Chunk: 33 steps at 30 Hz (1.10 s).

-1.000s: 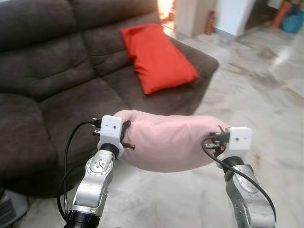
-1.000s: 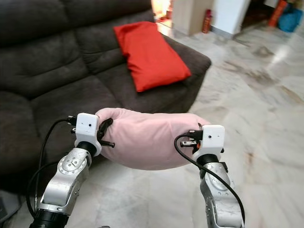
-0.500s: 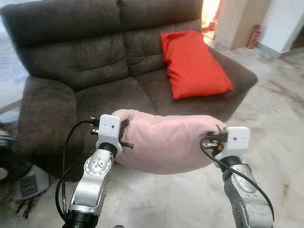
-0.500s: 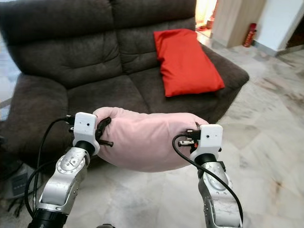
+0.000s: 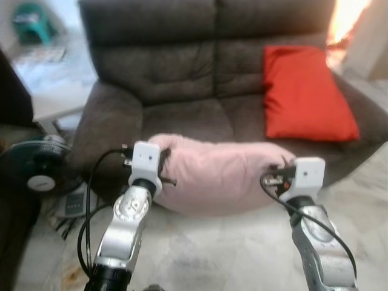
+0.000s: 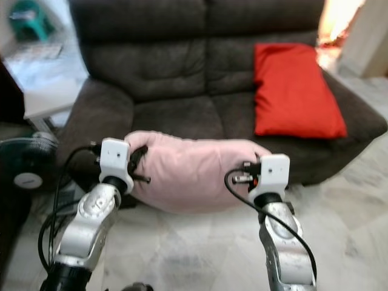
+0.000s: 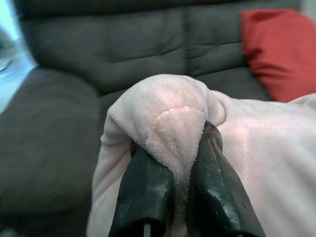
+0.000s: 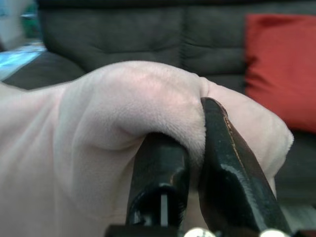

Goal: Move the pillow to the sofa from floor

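Note:
A pale pink pillow (image 5: 221, 173) hangs in the air between my two arms, in front of the dark brown sofa (image 5: 182, 73). My left gripper (image 5: 165, 165) is shut on the pillow's left end; the left wrist view shows the plush fabric (image 7: 168, 118) pinched between its black fingers (image 7: 148, 187). At the pillow's right end my right gripper (image 5: 276, 176) is shut on a fold of the same pillow (image 8: 123, 108), as the right wrist view shows. The pillow is off the floor, level with the front edge of the sofa seat.
A red cushion (image 5: 306, 94) leans on the sofa's right seat. A fan (image 5: 33, 176) and cables stand on the floor at the left, beside a white low table (image 5: 57, 100). Pale marble floor (image 5: 212, 254) lies under my arms.
The camera has swung left, so the sofa now sits squarely ahead and the fan has come into view. Both grippers keep their hold on the pink pillow.

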Available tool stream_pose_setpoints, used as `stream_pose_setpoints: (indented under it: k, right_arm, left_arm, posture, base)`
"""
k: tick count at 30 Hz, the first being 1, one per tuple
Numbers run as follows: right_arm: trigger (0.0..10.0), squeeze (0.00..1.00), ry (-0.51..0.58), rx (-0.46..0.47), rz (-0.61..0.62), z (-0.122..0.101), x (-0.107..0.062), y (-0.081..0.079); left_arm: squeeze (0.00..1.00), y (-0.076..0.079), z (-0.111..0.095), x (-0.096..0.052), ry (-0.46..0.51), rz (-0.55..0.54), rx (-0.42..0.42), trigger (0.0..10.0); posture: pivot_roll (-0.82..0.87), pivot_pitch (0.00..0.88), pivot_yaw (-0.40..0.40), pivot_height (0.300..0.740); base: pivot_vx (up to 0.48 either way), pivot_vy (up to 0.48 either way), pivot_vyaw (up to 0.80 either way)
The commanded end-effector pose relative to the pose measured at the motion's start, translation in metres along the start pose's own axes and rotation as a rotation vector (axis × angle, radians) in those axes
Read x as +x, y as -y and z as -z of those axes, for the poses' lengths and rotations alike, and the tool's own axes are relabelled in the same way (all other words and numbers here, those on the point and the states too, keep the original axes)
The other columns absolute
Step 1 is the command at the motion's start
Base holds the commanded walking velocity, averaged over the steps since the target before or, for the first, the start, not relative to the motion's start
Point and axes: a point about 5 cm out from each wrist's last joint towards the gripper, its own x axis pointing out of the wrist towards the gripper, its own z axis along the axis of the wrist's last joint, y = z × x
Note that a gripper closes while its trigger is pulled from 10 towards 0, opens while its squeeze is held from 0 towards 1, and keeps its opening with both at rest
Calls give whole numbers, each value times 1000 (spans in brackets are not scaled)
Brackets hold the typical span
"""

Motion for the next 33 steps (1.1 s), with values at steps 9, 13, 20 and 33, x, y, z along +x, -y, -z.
stream_pose_setpoints:
  k: [9,13,20,33]
  right_arm:
    - [10000,0,58,9,-67,-13,4,-13]
    - [10000,0,58,9,-71,-13,4,-14]
    - [10000,0,51,5,-65,-13,5,-10]
    - [10000,0,65,9,-84,-19,3,-9]
  left_arm:
    - [0,0,-14,1,64,3,18,10000]
    - [0,0,-15,1,64,-1,17,10000]
    - [0,-1,-15,0,63,-7,19,10000]
    - [0,-2,-28,-1,138,-19,22,10000]
  posture:
    - [82,59,-50,740]
    - [83,65,-53,740]
    - [80,74,-55,740]
    - [72,90,-54,740]
  base:
    - [0,0,800]
    - [0,0,800]
    - [0,0,400]
    - [67,0,0]
